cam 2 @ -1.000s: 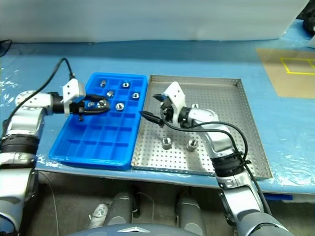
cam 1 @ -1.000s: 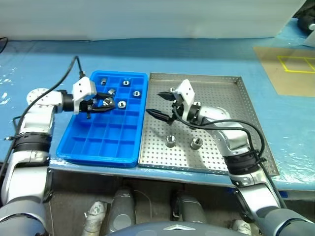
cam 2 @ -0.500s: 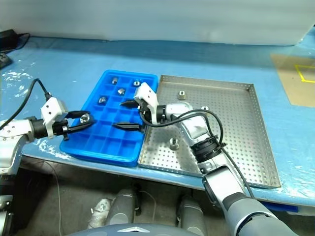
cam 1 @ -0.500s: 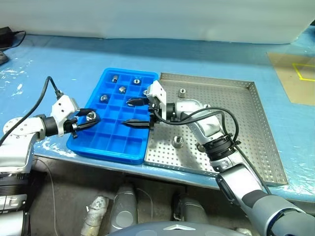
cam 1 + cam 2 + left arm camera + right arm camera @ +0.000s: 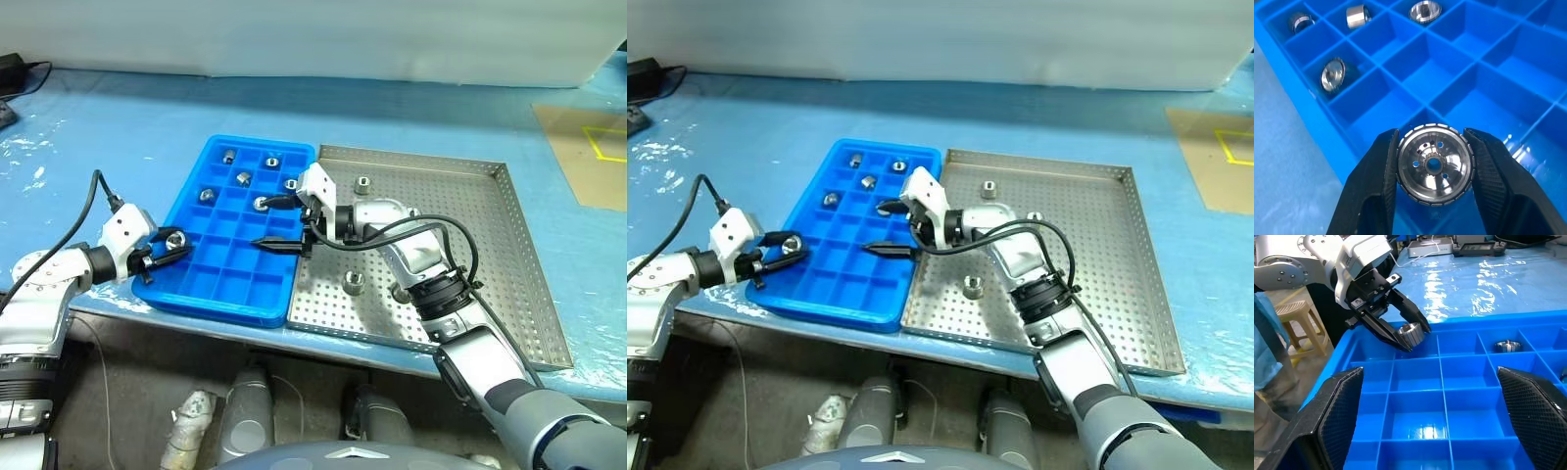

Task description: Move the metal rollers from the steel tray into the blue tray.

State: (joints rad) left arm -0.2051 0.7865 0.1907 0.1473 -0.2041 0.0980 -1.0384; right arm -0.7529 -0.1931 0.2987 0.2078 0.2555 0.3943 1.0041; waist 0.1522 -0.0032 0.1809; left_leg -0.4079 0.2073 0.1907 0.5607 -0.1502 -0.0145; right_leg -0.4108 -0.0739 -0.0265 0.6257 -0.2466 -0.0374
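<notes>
Gripping one of the metal rollers [image 5: 1433,170] between our two black fingers [image 5: 1371,186], our left gripper [image 5: 172,245] hangs at the blue tray's [image 5: 196,290] left edge, over the compartments nearest that rim. The fingers are clamped on the roller's ribbed outer wall, one on each side, and its flat shiny face with the dark centre hole looks back at our left wrist camera. From our right wrist camera we see the same roller [image 5: 1411,333] pinched at the fingertips just above the tray's far rim.

Our right gripper [image 5: 279,222] reaches across from the steel tray [image 5: 490,284] and sits above the blue tray's right-hand columns. Its fingers [image 5: 1339,413] stand wide apart with nothing between them, and bare blue compartments lie below.

Several rollers already lie in the blue tray, each in its own compartment toward the far end: one [image 5: 227,156] in the far-left corner cell, one [image 5: 272,162] two cells to its right, one [image 5: 244,178] in the second row, one [image 5: 206,195] in the third row on the left, and one [image 5: 261,204] just beside our right gripper's upper finger.

Two rollers sit in plain view on the steel tray's perforated floor: one [image 5: 362,183] near the far rim and one [image 5: 355,282] nearer us, below our right forearm. A third [image 5: 400,291] sits against that forearm, partly hidden.

The trays lie side by side on a blue-covered table [image 5: 118,117], their long edges touching.
</notes>
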